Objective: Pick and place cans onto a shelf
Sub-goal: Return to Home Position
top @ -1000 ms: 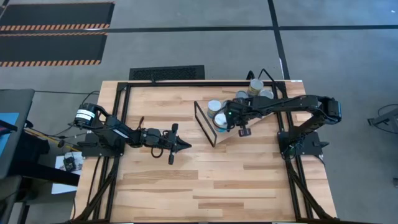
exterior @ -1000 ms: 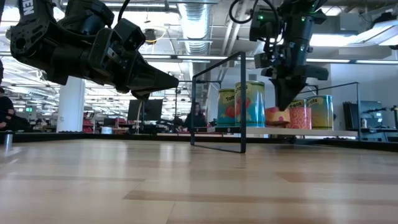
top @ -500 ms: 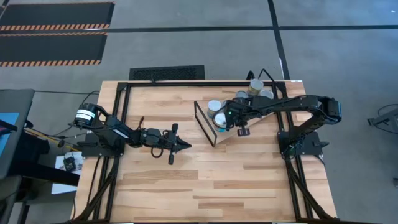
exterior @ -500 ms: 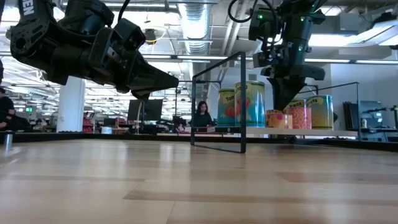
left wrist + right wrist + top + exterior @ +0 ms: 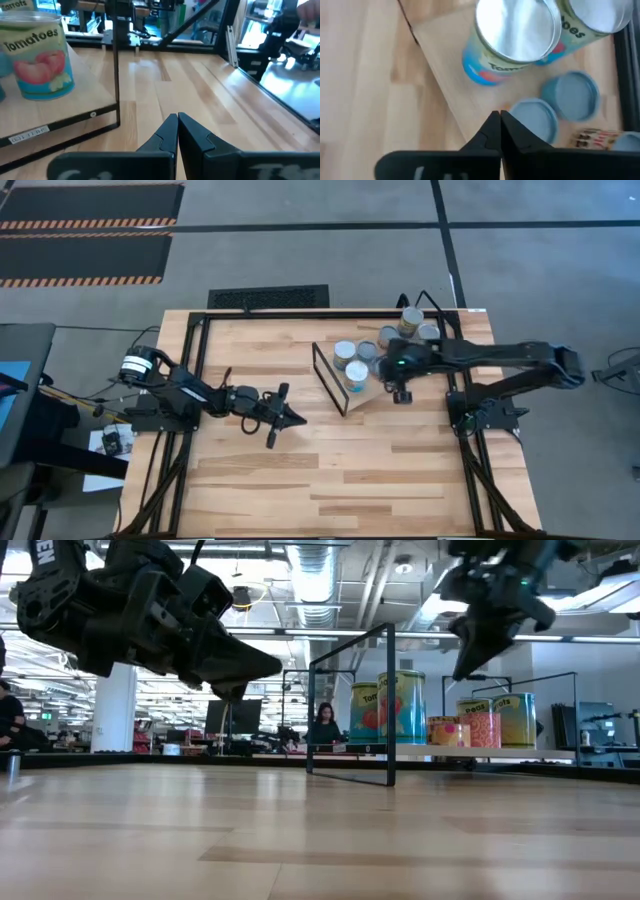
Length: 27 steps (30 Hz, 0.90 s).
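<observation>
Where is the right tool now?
In the high view the right tool hangs shut above the shelf, right of the table's middle, beside a tomatoes can by the wire frame; the left tool waits left of it.

Your right end effector (image 5: 400, 393) has lifted away from the shelf (image 5: 370, 398) and drawn back toward its own base. In the low view it now hangs higher and tilted, up and to the side of the cans (image 5: 345, 352) it stood in front of a second ago. The right arm (image 5: 480, 358) has stretched out flatter, its elbow pushed farther past the right edge of the surface (image 5: 300, 480). Seen from above, the can tops beside the wire frame (image 5: 328, 378) are now uncovered. Your left end effector (image 5: 297, 419) has twisted slightly and pulled back a touch.
</observation>
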Available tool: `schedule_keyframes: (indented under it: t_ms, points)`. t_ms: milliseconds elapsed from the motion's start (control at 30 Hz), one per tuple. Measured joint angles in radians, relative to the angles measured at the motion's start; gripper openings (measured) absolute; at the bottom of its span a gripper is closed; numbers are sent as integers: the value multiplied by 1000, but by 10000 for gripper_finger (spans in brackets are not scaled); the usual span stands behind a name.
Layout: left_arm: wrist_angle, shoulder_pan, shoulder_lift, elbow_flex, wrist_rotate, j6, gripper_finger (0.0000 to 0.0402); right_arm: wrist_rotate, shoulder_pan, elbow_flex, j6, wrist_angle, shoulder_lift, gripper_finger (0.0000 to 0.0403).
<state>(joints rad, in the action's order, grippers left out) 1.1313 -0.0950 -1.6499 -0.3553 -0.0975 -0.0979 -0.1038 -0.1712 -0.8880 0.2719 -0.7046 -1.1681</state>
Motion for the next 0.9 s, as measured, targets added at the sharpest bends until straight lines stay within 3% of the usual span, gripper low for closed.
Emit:
schedule_keyframes:
  t_ms: [200, 467, 700, 800, 900]
  points:
    - [-13, 15, 84, 0, -19, 4, 0, 99, -7, 252, -65, 284, 247, 20]
    - [-197, 130, 258, 0, -143, 50, 0, 103, -6, 498, -100, 621, 524, 7]
    - [-364, 191, 378, 0, -157, 87, 0, 101, -16, 651, -115, 754, 717, 9]
    - [-336, 201, 406, 27, -156, 89, 0, 95, -24, 696, -125, 789, 791, 5]
    - [-226, 212, 410, 102, -137, 50, 0, 15, -28, 737, -144, 805, 877, 6]
